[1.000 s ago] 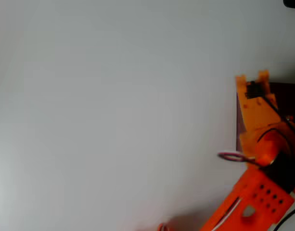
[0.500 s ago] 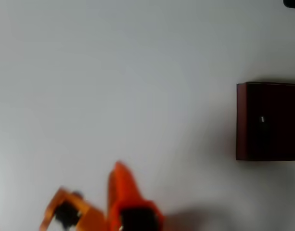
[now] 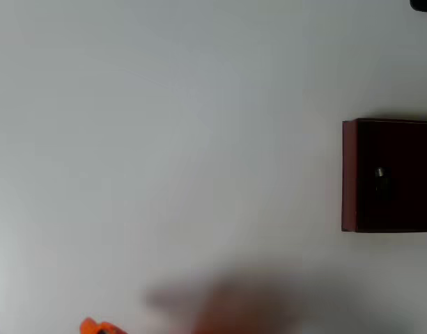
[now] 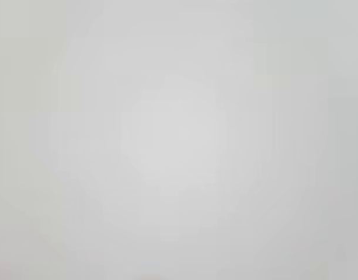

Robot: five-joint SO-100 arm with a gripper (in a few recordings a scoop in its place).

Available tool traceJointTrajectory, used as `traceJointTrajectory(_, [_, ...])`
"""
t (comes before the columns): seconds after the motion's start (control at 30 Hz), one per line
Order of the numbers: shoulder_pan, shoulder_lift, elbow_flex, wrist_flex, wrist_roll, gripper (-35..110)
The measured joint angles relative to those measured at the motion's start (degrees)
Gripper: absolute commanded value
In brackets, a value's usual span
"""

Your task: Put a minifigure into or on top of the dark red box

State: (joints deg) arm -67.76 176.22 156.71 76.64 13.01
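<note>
A plain, pale grey-white matte tabletop (image 3: 171, 125) spreads edge to edge in the overhead view, evenly lit and soft. A blurry dim shadow smudges its bottom edge. A small black shape (image 3: 423, 4) sits at the top right corner.

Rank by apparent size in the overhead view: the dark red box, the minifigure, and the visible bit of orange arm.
1. dark red box, cut off by the right edge
2. orange arm, a sliver at the bottom edge
3. minifigure, inside the box

The last two look close.
</note>
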Motion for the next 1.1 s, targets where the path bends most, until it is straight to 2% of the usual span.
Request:
traceJointTrajectory(0.1, [-1.67,7.65,6.86,-1.41,-7.73,6])
traceJointTrajectory(0.2, [-1.58,15.64,11.69,-2.64,-10.63,5])
traceJointTrajectory(0.4, [-1.49,18.11,16.61,-4.48,-10.55,5])
traceJointTrajectory(1.1, [-2.55,18.37,16.52,-4.92,-12.30,4])
